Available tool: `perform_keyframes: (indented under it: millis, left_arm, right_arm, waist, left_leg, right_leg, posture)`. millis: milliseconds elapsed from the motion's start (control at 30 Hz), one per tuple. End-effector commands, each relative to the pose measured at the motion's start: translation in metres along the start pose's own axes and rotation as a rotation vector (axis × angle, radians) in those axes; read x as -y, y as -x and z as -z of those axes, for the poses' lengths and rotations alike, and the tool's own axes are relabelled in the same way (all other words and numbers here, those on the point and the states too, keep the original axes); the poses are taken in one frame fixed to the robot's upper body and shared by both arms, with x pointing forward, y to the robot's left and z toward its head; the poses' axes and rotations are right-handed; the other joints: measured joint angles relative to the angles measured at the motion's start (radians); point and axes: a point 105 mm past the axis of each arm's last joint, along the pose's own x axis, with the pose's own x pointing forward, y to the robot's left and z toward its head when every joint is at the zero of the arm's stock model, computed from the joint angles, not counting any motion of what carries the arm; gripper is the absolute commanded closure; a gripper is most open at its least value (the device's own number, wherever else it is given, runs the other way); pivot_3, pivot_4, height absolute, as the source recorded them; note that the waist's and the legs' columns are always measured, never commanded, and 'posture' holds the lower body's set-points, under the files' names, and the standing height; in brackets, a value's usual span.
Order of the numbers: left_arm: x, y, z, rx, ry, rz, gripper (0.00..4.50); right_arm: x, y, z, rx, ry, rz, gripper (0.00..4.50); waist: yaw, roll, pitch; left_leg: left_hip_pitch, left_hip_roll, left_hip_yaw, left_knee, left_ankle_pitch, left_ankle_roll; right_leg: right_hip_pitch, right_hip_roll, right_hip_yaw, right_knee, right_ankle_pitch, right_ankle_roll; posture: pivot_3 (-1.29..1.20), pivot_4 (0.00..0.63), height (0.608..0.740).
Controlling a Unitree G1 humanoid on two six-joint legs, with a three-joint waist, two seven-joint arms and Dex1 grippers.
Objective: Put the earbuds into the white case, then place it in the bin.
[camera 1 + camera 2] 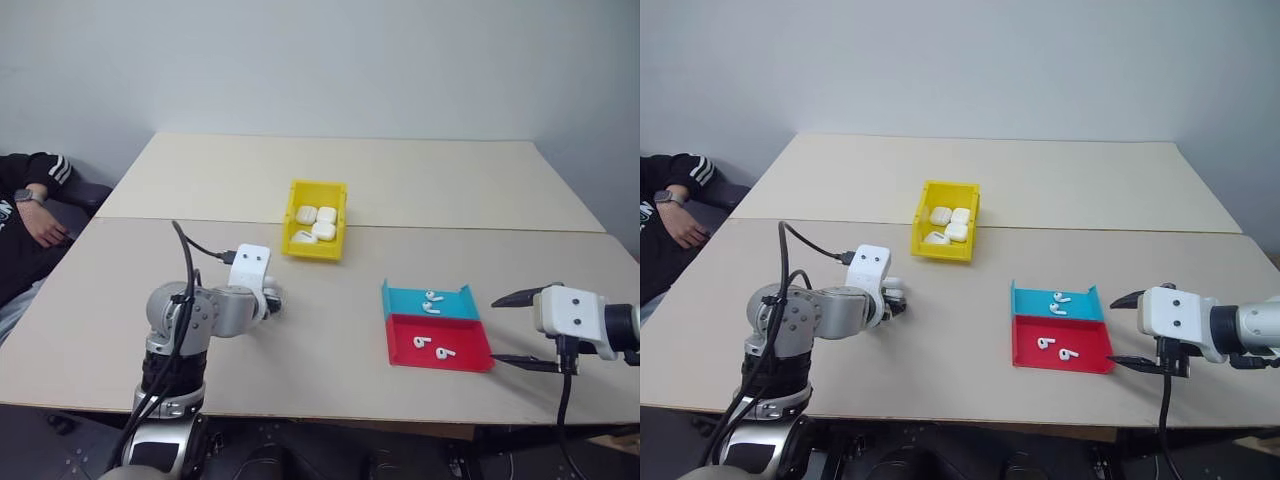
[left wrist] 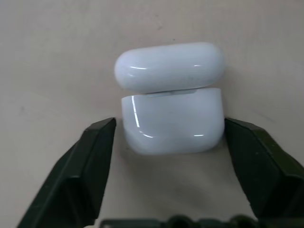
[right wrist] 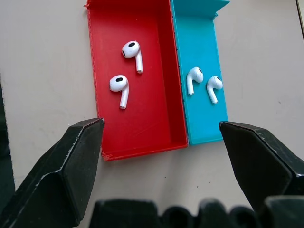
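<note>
On the desk [image 1: 330,330] near-left, left gripper [image 2: 168,137] fingers clamp the white case [image 2: 171,102], lid ajar. Right gripper [image 3: 161,142] fingers wide above earbuds [image 3: 126,71] in red tray [image 3: 156,104]. Step: loading. Next: pinch one earbud precisely.

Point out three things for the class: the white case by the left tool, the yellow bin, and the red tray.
white case [image 2: 172,124]: left wrist view, front of its lower body.
yellow bin [image 1: 339,222]: left eye view, right wall.
red tray [image 3: 156,104]: right wrist view, bare floor.
</note>
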Motion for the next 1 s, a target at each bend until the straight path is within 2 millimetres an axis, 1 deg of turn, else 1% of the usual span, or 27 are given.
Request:
perform_keyframes:
  millis: [33, 233, 300, 367, 433, 467, 533, 567, 600, 633, 667, 700, 733, 767, 833, 900, 967, 1000]
  left_arm:
    - [-0.001, 0.003, -0.002, 0.017, -0.023, -0.012, 1.76]
    - [-0.004, 0.004, -0.003, 0.032, -0.039, -0.038, 1.76]
    - [-0.008, 0.012, -0.011, 0.084, -0.055, -0.048, 1.76]
    - [-0.013, 0.026, -0.021, 0.164, -0.093, -0.044, 1.76]
    - [-0.019, 0.048, -0.033, 0.309, -0.166, -0.022, 1.76]
    - [-0.020, 0.060, -0.037, 0.393, -0.205, 0.022, 1.76]
    - [-0.017, 0.088, -0.051, 0.695, -0.254, 0.126, 1.76]
    - [-0.014, 0.098, -0.052, 0.811, -0.299, 0.179, 1.76]
    - [-0.012, 0.101, -0.048, 0.877, -0.354, 0.231, 1.76]
    - [-0.011, 0.100, -0.045, 0.927, -0.383, 0.259, 1.76]
    - [-0.009, 0.099, -0.044, 1.004, -0.397, 0.280, 1.76]
    - [-0.007, 0.098, -0.042, 1.068, -0.402, 0.303, 1.76]
    - [-0.004, 0.098, -0.041, 1.124, -0.410, 0.330, 1.76]
    - [0.004, 0.097, -0.036, 1.162, -0.436, 0.399, 1.76]
    - [0.020, 0.097, -0.026, 1.210, -0.458, 0.552, 1.76]
    - [0.031, 0.098, -0.020, 1.276, -0.452, 0.674, 1.76]
    - [0.040, 0.096, -0.014, 1.325, -0.458, 0.762, 1.76]
    - [0.045, 0.096, -0.010, 1.350, -0.459, 0.832, 1.76]
  right_arm:
    - [0.007, 0.008, -0.007, -0.001, 0.030, 0.041, 0.00]
    - [0.008, 0.007, -0.007, 0.000, 0.032, 0.043, 0.00]
    - [0.009, 0.007, -0.008, 0.001, 0.034, 0.044, 0.00]
    - [0.011, 0.009, -0.009, -0.001, 0.041, 0.051, 0.00]
    - [0.014, 0.011, -0.011, 0.002, 0.050, 0.060, 0.00]
    - [0.016, 0.012, -0.014, 0.006, 0.058, 0.063, 0.00]
    - [0.021, 0.015, -0.021, 0.016, 0.074, 0.070, 0.00]
    - [0.024, 0.016, -0.025, 0.021, 0.079, 0.071, 0.00]
    - [0.026, 0.016, -0.029, 0.025, 0.082, 0.072, 0.00]
    - [0.027, 0.016, -0.032, 0.027, 0.071, 0.061, 0.00]
    - [0.027, 0.015, -0.035, 0.019, 0.066, 0.033, 0.00]
    - [0.026, 0.015, -0.038, 0.016, 0.084, 0.016, 0.00]
    - [0.024, 0.015, -0.041, 0.016, 0.104, -0.003, 0.00]
    - [0.024, 0.015, -0.046, 0.016, 0.123, -0.013, 0.00]
    - [0.025, 0.013, -0.053, -0.001, 0.130, -0.017, 0.00]
    - [0.025, 0.011, -0.059, -0.019, 0.123, -0.031, 0.00]
    - [0.020, 0.008, -0.064, -0.028, 0.132, -0.067, 0.00]
    - [0.015, 0.004, -0.068, -0.027, 0.146, -0.098, 0.00]
  waist:
    - [0.000, 0.000, 0.000]
    - [0.000, 0.000, 0.000]
    - [-0.001, 0.000, 0.000]
    - [-0.003, -0.001, 0.001]
    - [-0.009, -0.001, 0.001]
    - [-0.014, 0.000, 0.001]
    - [-0.020, 0.001, 0.000]
    - [-0.019, 0.001, 0.000]
    - [-0.017, 0.002, 0.000]
    - [-0.015, 0.002, 0.000]
    - [-0.008, 0.002, 0.000]
    - [0.000, 0.003, 0.000]
    - [0.009, 0.003, 0.000]
    - [0.014, 0.003, 0.000]
    - [0.016, 0.003, -0.001]
    - [0.014, 0.004, -0.001]
    - [0.012, 0.004, -0.001]
    - [0.012, 0.004, -0.001]
  left_leg:
    - [0.000, 0.000, 0.000, 0.000, 0.000, 0.000]
    - [0.000, 0.000, 0.000, 0.000, 0.000, 0.000]
    - [0.000, 0.000, 0.000, 0.000, 0.000, 0.000]
    - [-0.001, 0.000, 0.000, 0.000, 0.000, 0.000]
    - [-0.002, 0.000, 0.000, -0.001, 0.000, 0.000]
    - [-0.003, 0.000, 0.000, -0.001, 0.001, -0.002]
    - [-0.004, 0.001, 0.002, -0.002, 0.004, -0.006]
    - [-0.004, 0.001, 0.003, -0.002, 0.003, -0.007]
    - [-0.004, 0.000, 0.005, -0.002, 0.003, -0.007]
    - [-0.004, 0.000, 0.006, -0.002, 0.003, -0.007]
    - [-0.005, 0.000, 0.009, -0.001, 0.003, -0.006]
    - [-0.006, 0.000, 0.009, -0.001, -0.001, 0.000]
    - [-0.006, 0.001, 0.009, -0.001, -0.001, 0.000]
    - [-0.007, 0.001, 0.009, -0.001, -0.001, 0.000]
    - [-0.007, 0.001, 0.009, -0.001, -0.001, 0.001]
    - [-0.011, 0.001, 0.009, -0.001, -0.003, 0.004]
    - [-0.015, 0.001, 0.009, 0.001, -0.003, 0.005]
    - [-0.015, 0.001, 0.009, 0.001, -0.003, 0.005]
  right_leg:
    - [0.000, 0.000, 0.000, 0.000, 0.000, 0.000]
    - [0.000, 0.000, 0.000, 0.000, 0.000, 0.000]
    - [0.000, 0.000, 0.000, 0.000, 0.000, 0.000]
    - [-0.001, 0.000, 0.000, 0.000, 0.000, 0.000]
    - [-0.002, 0.000, 0.000, 0.000, 0.000, 0.000]
    - [-0.004, 0.000, 0.000, 0.000, 0.000, 0.000]
    - [-0.006, 0.000, 0.002, 0.000, 0.000, 0.000]
    - [-0.007, 0.000, 0.003, -0.001, 0.000, 0.000]
    - [-0.006, -0.001, 0.003, -0.001, 0.000, -0.001]
    - [-0.007, -0.001, 0.002, -0.001, 0.000, -0.001]
    - [-0.007, -0.001, 0.001, -0.002, 0.000, -0.002]
    - [-0.007, -0.001, 0.000, -0.002, 0.000, -0.003]
    - [-0.008, -0.001, -0.001, -0.002, -0.001, -0.005]
    - [-0.008, -0.001, -0.002, -0.002, -0.002, -0.008]
    - [-0.008, -0.001, -0.002, -0.003, -0.002, -0.009]
    - [-0.012, -0.002, 0.000, -0.003, 0.001, -0.003]
    - [-0.015, -0.002, 0.001, -0.002, 0.002, -0.001]
    - [-0.016, -0.002, 0.001, -0.002, 0.002, -0.001]
  posture:
    - [0.00, 0.150, 0.740]
    - [0.00, 0.150, 0.740]
    - [0.00, 0.150, 0.740]
    - [0.00, 0.150, 0.740]
    - [0.00, 0.150, 0.740]
    - [0.00, 0.150, 0.740]
    - [0.00, 0.150, 0.740]
    - [0.00, 0.150, 0.740]
    - [0.00, 0.150, 0.740]
    - [0.00, 0.150, 0.740]
    - [0.00, 0.150, 0.740]
    - [0.00, 0.150, 0.740]
    - [0.00, 0.150, 0.740]
    - [0.00, 0.150, 0.740]
    - [0.00, 0.150, 0.740]
    - [0.00, 0.150, 0.740]
    - [0.00, 0.150, 0.740]
    - [0.00, 0.150, 0.740]
